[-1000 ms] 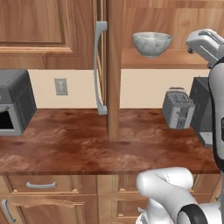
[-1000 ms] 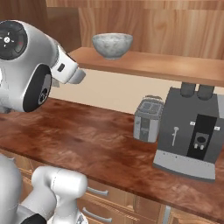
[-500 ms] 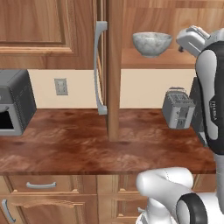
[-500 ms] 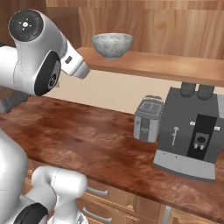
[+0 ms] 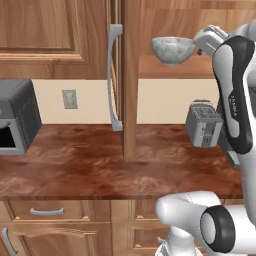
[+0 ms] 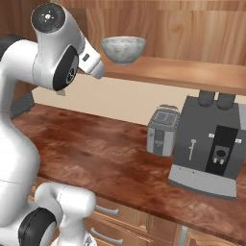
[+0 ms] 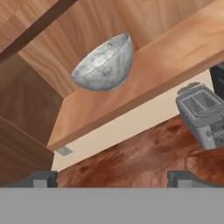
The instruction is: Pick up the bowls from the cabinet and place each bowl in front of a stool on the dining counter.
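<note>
While the claw [image 7: 112, 176] hangs with its jaws spread wide and nothing between them, the marbled bowl [image 7: 104, 64] sits upright on the cabinet shelf [image 7: 144, 83], at about eleven o'clock from the claw in the hand view and apart from it. Below, on the dark worktop [image 5: 75, 167], a toaster [image 5: 203, 124] stands at the bowl's five o'clock, with a coffee machine [image 6: 210, 150] beside it.

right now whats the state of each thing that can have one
bowl: upright on the cabinet shelf, not held
cabinet door: open
gripper: open, holding nothing, short of the bowl
toaster: slots empty
base drawers: shut
</note>
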Tool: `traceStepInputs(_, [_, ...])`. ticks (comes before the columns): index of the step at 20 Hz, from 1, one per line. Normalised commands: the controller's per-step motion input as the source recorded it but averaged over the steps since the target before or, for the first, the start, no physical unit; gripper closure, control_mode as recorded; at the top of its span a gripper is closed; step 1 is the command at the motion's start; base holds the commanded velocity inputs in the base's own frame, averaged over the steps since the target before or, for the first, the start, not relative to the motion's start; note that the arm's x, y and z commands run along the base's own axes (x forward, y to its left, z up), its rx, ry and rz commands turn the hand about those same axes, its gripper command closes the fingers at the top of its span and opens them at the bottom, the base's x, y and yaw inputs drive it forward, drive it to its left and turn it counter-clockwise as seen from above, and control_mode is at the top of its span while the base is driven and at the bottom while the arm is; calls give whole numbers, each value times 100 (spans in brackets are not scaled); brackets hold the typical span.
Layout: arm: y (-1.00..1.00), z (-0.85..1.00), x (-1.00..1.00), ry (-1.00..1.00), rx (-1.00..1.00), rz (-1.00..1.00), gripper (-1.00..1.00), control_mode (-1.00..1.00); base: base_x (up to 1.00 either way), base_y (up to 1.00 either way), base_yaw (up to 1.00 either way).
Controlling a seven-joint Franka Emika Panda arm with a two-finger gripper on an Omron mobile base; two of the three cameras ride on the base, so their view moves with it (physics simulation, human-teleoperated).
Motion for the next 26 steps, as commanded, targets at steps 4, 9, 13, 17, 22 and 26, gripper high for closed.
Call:
traceStepInputs(4, [-14,-14,44,0,0,0,-100,-100,0,0,0])
traceStepInputs(9, [-11,-4,48,0,0,0,-100,-100,0,0,0])
traceStepInputs(13, [-1,0,52,-1,0,0,-100,-100,0,0,0])
traceStepInputs(17, [-1,0,52,-1,0,0,-100,-100,0,0,0])
traceStepInputs(22, [-4,0,48,-5,0,0,-100,-100,0,0,0])
traceStepInputs(26, [-5,0,46,-5,0,0,-100,-100,0,0,0])
